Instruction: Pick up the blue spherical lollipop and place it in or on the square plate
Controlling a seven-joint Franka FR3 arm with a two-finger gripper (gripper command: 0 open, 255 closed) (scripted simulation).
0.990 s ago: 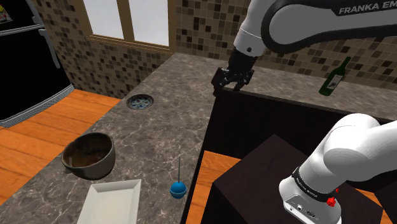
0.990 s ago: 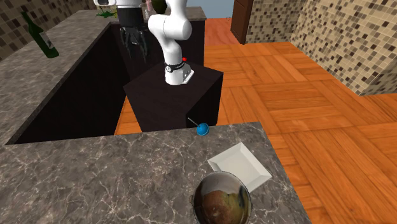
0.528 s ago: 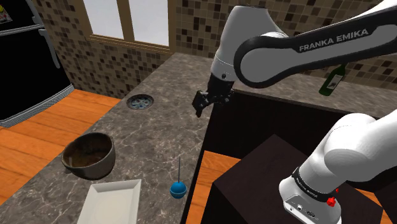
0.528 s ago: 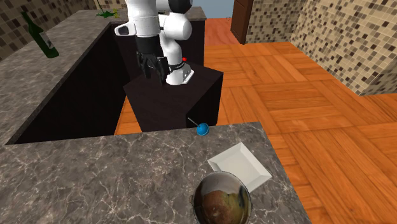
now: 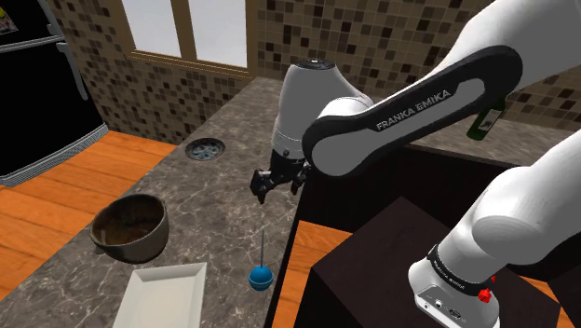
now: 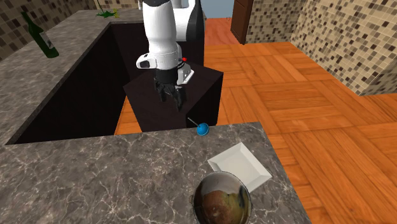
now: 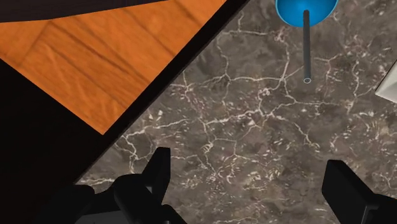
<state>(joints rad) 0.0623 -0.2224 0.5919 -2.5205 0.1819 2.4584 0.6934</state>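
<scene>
Hovers over counter (image 7: 242, 108) with gripper (image 7: 248, 162) spread wide, fingers (image 7: 159, 168) clasping nothing. Sees lollipop (image 7: 292, 11) ahead of fingertips, stick pointing back toward them, plate (image 7: 390, 86) near it.

Under my pincer (image 5: 276, 182) runs a dark, white-veined marble bench (image 5: 223, 121). Beyond it, a brown mosaic wall (image 5: 102, 79) holds a bright window (image 5: 191, 28). Orange plank floor (image 5: 56, 200) lies off to one side, by a black fridge (image 5: 37, 84).
</scene>
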